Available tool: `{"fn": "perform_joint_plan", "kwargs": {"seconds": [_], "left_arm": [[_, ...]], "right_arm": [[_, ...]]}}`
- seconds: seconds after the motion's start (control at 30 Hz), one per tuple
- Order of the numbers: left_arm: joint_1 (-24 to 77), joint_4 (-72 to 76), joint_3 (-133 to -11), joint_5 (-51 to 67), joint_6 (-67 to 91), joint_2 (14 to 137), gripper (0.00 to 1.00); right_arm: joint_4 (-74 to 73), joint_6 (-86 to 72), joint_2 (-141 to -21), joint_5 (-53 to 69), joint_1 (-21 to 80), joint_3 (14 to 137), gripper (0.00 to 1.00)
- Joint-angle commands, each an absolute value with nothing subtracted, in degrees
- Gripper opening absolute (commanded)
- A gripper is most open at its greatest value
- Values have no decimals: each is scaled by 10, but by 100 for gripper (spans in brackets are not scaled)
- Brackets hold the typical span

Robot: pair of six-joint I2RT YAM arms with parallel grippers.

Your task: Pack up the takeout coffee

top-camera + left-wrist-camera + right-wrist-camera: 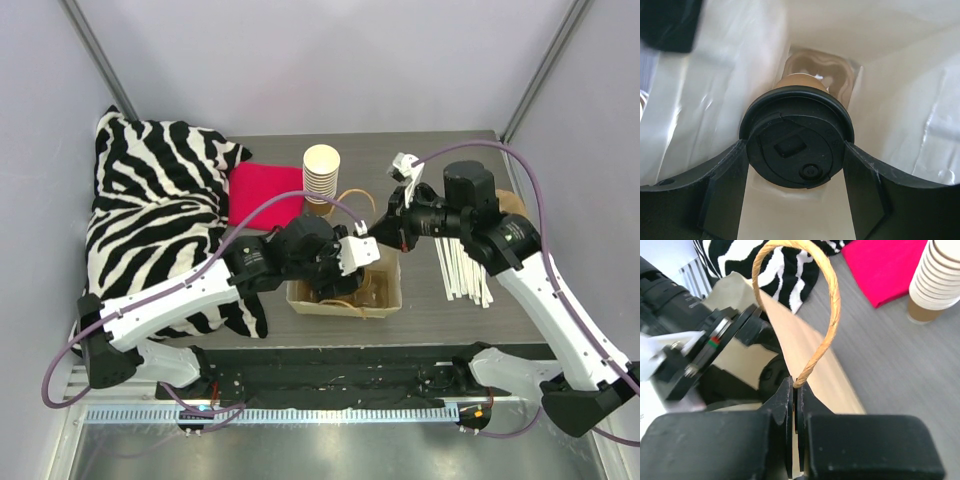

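Coffee mostly out of sight inside the bag

From above, the left arm's wrist and the paper bag [385, 292] hide the takeout coffee [795, 145]. In the left wrist view its lid covers all but a sliver of brown cup, and the left end effector [796, 167] runs off the bottom edge. The right wrist view crops the stack of cups [940, 280], and the twine handle [832, 305] vanishes at its foot inside the right end effector [797, 390].

One takeout coffee [796, 145], one bag [340, 308], one cup stack [321, 175], two cloths [160, 200], perhaps ten white sticks [462, 270].
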State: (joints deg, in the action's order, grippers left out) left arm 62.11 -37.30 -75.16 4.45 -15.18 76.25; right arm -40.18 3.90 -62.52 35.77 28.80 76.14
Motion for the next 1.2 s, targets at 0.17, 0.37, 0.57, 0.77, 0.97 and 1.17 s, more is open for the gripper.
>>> {"fn": "perform_joint_plan", "kwargs": {"seconds": [0.17, 0.37, 0.57, 0.77, 0.97, 1.17], "left_arm": [[620, -372, -699, 90, -215, 715, 0], [620, -413, -700, 138, -254, 727, 0], [620, -418, -700, 137, -259, 731, 0], [620, -418, -698, 130, -227, 726, 0], [620, -366, -651, 47, -110, 684, 0], [620, -269, -567, -60, -73, 604, 0]], "right_arm": [[-392, -59, -571, 342, 294, 711, 18], [-402, -25, -613, 345, 293, 733, 66], [-429, 33, -675, 387, 298, 784, 75], [-457, 90, -681, 368, 349, 779, 52], [-396, 16, -624, 301, 362, 741, 1], [-306, -92, -527, 199, 398, 667, 1]]}}
